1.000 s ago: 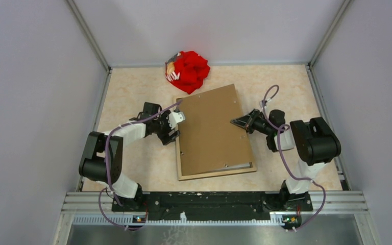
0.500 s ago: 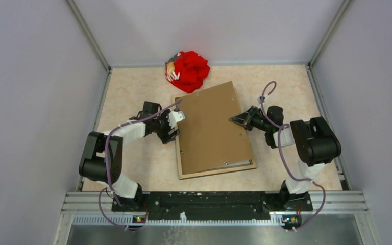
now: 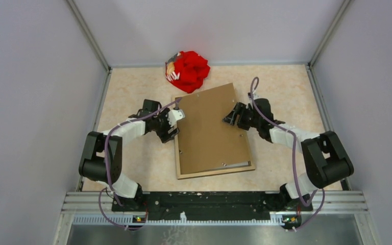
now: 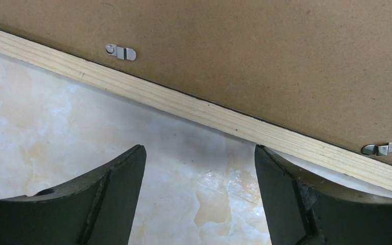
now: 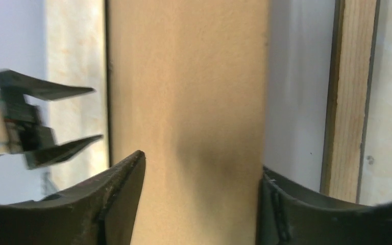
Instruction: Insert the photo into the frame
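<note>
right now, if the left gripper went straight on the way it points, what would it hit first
Most likely the frame: its pale wooden edge lies right ahead of the open left gripper, the photo beyond it. Height is unclear, so it might skim over.

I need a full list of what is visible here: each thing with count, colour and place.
photo: one, brown back up, lying on the frame, table centre
frame: one, light wood back up, under the photo
metal clips: at least two, silver, along the frame's left side
red cloth bundle: one, red, far table edge
table: one, beige marbled, under everything
left pincer: one, black, open, left of the frame
right pincer: one, black, open, above the photo's right part
</note>
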`<state>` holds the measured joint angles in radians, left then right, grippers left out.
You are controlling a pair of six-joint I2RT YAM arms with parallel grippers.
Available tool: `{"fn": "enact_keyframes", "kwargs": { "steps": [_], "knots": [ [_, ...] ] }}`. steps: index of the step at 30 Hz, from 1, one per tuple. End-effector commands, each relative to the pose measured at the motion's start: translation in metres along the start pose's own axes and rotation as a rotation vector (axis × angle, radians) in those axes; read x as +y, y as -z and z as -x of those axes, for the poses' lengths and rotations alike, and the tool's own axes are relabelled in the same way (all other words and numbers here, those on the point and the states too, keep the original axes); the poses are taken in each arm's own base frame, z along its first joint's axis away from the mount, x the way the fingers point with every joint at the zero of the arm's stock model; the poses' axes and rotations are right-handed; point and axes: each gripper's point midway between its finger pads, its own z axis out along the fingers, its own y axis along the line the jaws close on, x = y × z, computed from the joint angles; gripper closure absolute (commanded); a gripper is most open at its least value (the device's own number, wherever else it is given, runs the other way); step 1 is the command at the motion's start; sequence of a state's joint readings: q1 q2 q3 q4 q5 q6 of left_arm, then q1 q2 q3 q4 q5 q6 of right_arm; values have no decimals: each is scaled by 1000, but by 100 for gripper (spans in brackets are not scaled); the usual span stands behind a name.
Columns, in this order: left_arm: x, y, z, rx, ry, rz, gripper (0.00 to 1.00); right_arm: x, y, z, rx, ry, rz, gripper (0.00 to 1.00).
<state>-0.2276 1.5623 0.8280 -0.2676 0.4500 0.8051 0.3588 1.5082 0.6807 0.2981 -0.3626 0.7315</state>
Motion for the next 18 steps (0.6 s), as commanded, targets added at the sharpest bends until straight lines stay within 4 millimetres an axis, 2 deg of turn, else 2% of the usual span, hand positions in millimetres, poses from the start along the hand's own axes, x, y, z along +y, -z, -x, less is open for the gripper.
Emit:
{"fn": "enact_keyframes", "kwargs": {
  "steps": [1,4,10,13,14,18],
  "knots": [
    [10,8,44,-127,-42,14,15,-11,5,-25,82,140,-182,29],
    [11,10,45,-125,-41,20,16,-15,4,-33,108,171,-254,20],
    [9,12,42,-118,-39,24,16,-27,13,-20,137,275,-439,14],
    [8,12,43,-121,-37,20,16,-21,18,-13,131,332,-488,8],
    [8,12,43,-123,-36,19,16,-21,19,-12,132,344,-504,3],
    [8,13,44,-121,-33,15,16,-18,23,-10,130,395,-549,1]
  ]
}}
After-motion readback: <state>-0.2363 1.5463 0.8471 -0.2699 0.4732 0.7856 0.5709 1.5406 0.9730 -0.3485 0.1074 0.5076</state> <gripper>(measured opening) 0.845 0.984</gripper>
